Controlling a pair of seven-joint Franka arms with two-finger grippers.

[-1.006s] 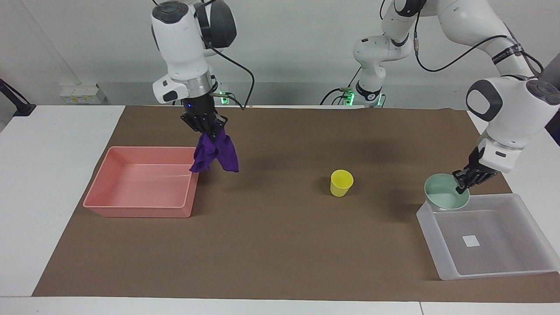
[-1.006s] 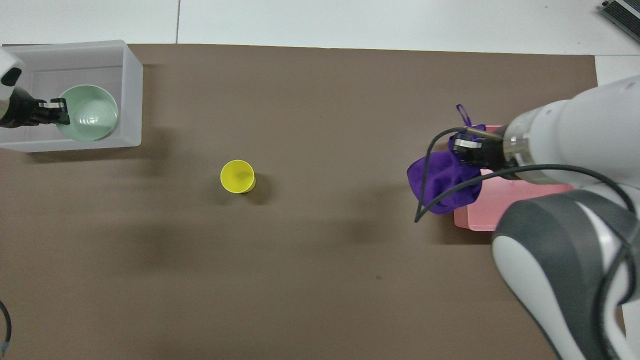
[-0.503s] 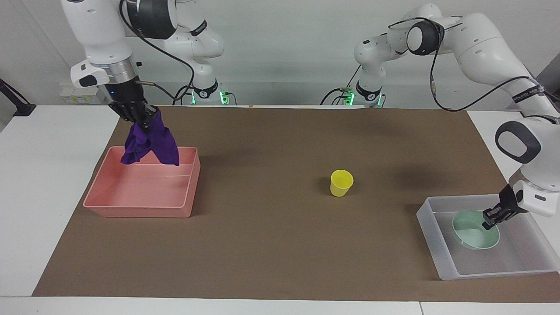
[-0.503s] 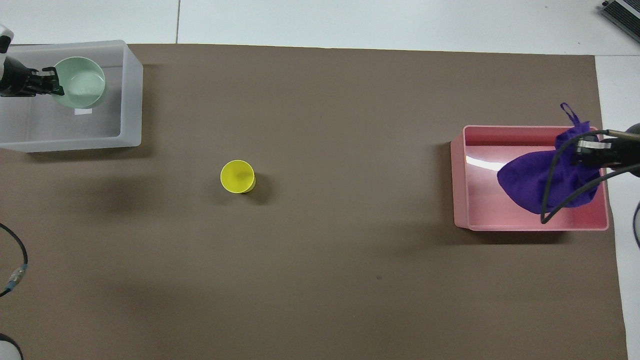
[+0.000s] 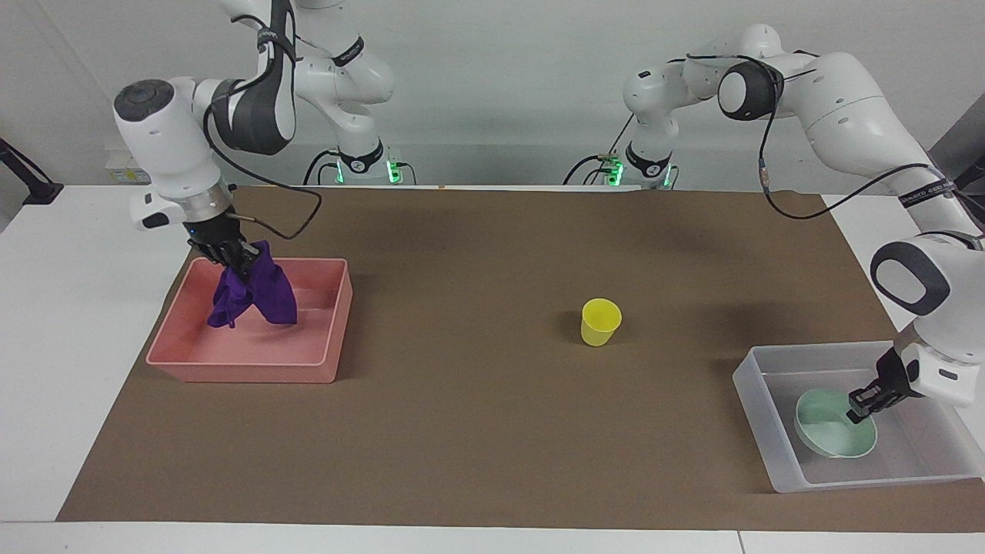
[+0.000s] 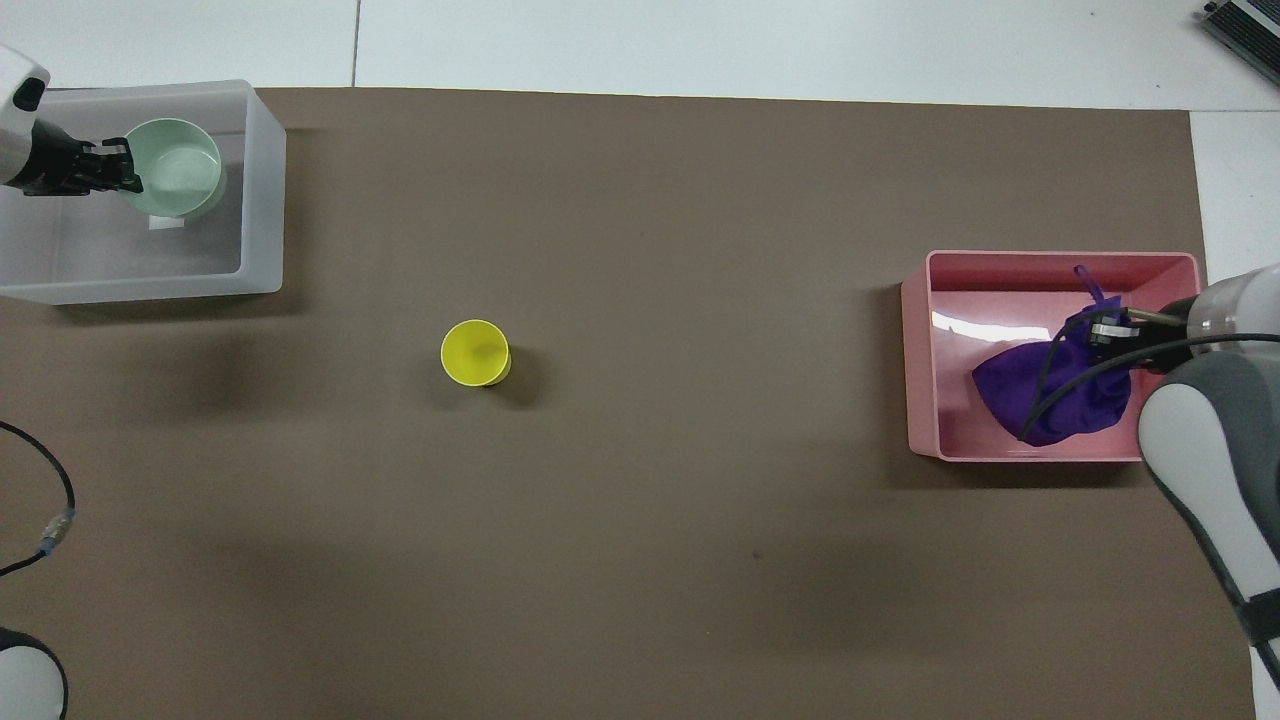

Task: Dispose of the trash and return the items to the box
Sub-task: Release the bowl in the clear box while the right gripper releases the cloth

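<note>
Purple rag: deep purple, soft, much folded. Hangs from the right gripper, whose fingers are clamped on its upper end. Its lower folds lie inside the pink bin; whether they touch the floor of that bin cannot be told.

Pink bin: opaque, rectangular, at the right arm's end of the table, on the brown mat.

Mint-green bowl: shallow, round, tilted, inside the frosted box. The left gripper has its fingers closed on the bowl's rim. In the facing view the bowl looks down at the floor of the box; actual contact cannot be confirmed.

Frosted box: translucent white, rectangular, at the left arm's end of the table, on the mat's corner farther from the robots. A small white label on its floor is partly covered by the bowl in the overhead view.

Yellow cup: 1 small plastic cup, upright, mouth up, standing alone on the mat between the 2 bins, nearer the frosted box's end, well apart from both grippers.
</note>
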